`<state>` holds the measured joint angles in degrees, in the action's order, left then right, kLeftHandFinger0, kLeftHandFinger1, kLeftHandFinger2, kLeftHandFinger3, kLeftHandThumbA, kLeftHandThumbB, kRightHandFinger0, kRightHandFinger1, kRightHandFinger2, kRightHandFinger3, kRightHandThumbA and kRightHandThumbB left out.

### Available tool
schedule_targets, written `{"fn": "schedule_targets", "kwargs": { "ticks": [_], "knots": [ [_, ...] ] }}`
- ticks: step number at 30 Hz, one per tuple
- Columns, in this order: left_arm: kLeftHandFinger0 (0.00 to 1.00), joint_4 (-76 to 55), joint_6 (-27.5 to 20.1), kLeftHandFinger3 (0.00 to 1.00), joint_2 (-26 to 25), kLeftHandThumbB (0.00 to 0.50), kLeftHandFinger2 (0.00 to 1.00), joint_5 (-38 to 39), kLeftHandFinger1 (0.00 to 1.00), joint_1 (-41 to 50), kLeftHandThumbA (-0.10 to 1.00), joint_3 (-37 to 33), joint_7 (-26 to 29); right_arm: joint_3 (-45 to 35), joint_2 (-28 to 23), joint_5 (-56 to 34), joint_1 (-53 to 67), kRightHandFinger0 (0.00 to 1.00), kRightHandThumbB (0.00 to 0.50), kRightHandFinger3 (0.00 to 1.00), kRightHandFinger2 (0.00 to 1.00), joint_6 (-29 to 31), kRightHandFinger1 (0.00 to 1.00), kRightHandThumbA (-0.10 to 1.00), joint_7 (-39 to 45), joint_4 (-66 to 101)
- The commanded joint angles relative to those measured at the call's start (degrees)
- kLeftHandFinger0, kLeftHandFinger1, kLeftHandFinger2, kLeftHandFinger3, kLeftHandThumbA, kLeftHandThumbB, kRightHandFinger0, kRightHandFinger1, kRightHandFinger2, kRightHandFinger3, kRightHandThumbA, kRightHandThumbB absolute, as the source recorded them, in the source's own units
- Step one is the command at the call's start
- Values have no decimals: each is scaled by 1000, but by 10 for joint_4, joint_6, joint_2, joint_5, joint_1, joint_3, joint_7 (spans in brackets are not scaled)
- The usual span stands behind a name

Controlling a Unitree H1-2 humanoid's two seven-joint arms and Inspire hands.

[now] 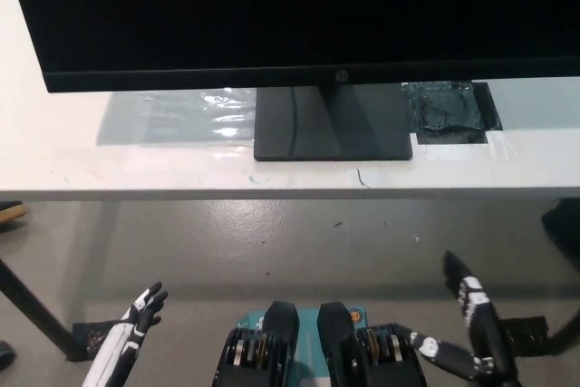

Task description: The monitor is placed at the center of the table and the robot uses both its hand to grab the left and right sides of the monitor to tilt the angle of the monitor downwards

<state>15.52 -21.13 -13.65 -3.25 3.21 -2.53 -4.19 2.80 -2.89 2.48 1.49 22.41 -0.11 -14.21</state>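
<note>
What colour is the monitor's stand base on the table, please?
The stand base is dark grey to black, slightly glossy, seen best in the head view.

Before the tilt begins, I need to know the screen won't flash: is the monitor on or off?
It looks off: the monitor screen is uniformly black, with no image or glow.

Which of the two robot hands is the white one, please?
The left robot hand, at the lower left below the table edge; the right robot hand at the lower right is black.
</note>
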Motion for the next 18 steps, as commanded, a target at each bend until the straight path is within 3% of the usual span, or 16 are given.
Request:
{"fn": "schedule_targets", "kwargs": {
  "ticks": [1,3,8,9,12,14,16,18],
  "knots": [
    [1000,-83,-58,1000,-4,340,1000,42,1000,23,1000,8,-17,-16,-1,-16,33,1000,5,1000,1000,45,1000,1000,-12,83],
    [1000,-126,-58,1000,-5,366,1000,43,1000,35,1000,12,-16,-16,-5,-13,49,1000,0,1000,1000,45,1000,1000,-11,120],
    [1000,-235,-58,1000,-10,357,1000,74,1000,56,1000,30,-31,-23,-20,3,83,1000,7,1000,1000,45,1000,1000,-28,215],
    [1000,-273,-58,1000,-15,357,1000,83,1000,57,1000,40,-37,-32,-21,8,88,1000,74,1000,1000,45,1000,1000,-35,250],
    [1000,-331,-58,1000,-20,333,1000,104,1000,61,1000,62,-39,-52,-26,18,86,1000,90,1000,1000,45,1000,1000,-49,296],
    [1000,-368,-58,1000,-24,367,1000,111,1000,61,1000,78,-18,-72,-33,1,74,1000,106,1000,1000,45,1000,1000,-44,323],
    [1000,-389,-56,1000,-29,343,1000,107,1000,58,1000,94,-13,-86,-39,-4,65,1000,84,1000,1000,45,1000,1000,-42,334],
    [1000,-397,-57,1000,-44,327,1000,121,1000,45,1000,113,-15,-104,-50,-12,48,1000,95,1000,1000,45,1000,1000,-41,340]
  ]
}}
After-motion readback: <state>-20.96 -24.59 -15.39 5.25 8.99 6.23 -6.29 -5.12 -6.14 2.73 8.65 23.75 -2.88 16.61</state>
